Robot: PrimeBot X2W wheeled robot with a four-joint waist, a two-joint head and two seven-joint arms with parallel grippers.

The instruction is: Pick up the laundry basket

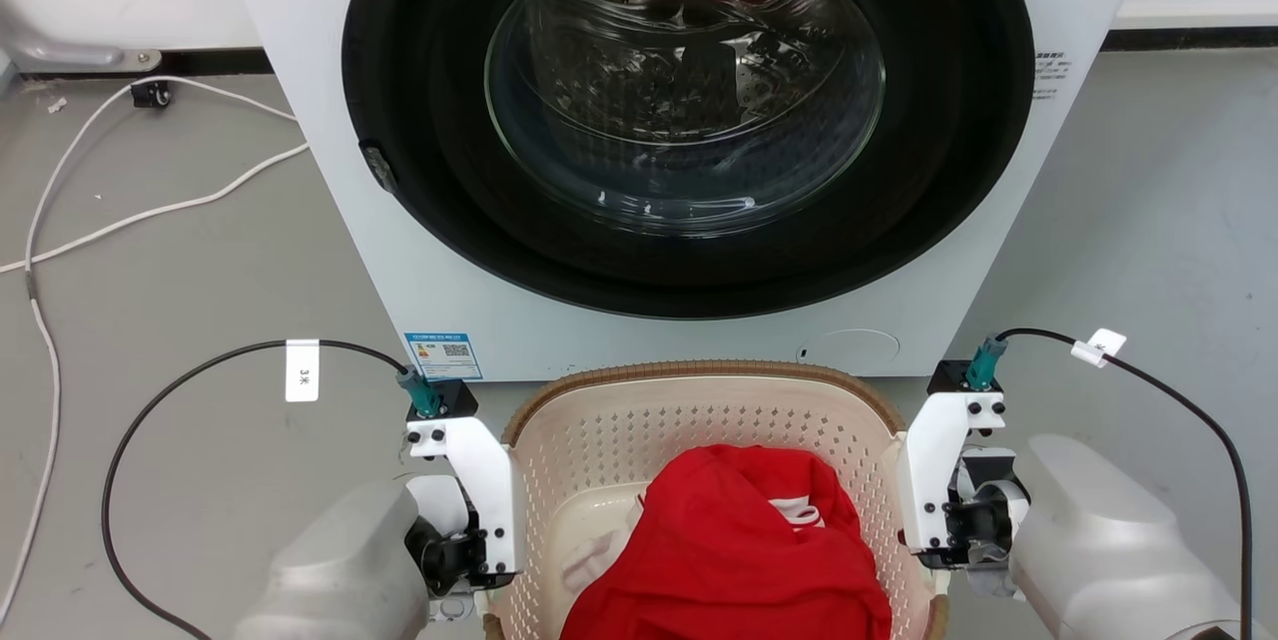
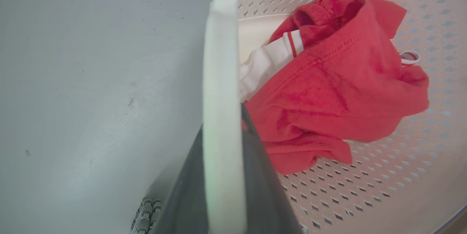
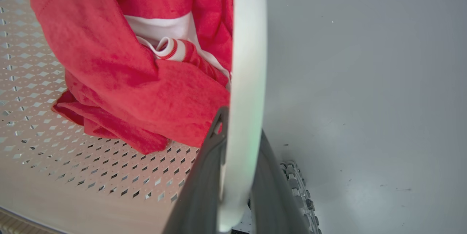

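My left gripper (image 2: 223,128) and right gripper (image 3: 242,128) each clamp a white plastic side handle (image 2: 222,44) of the cream perforated laundry basket (image 1: 699,420); grasp done, lift probably left to do.

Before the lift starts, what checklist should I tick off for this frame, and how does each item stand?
1. Left gripper around the left handle: ok, a dark finger on each side, no gap showing.
2. Right gripper around the right handle: ok, same.
3. Red garment inside the laundry basket: ok, nothing seen over the rim.
4. Gap between basket rim and washing machine: cannot tell, they look close.
5. Washer door shut, out of the path: ok.
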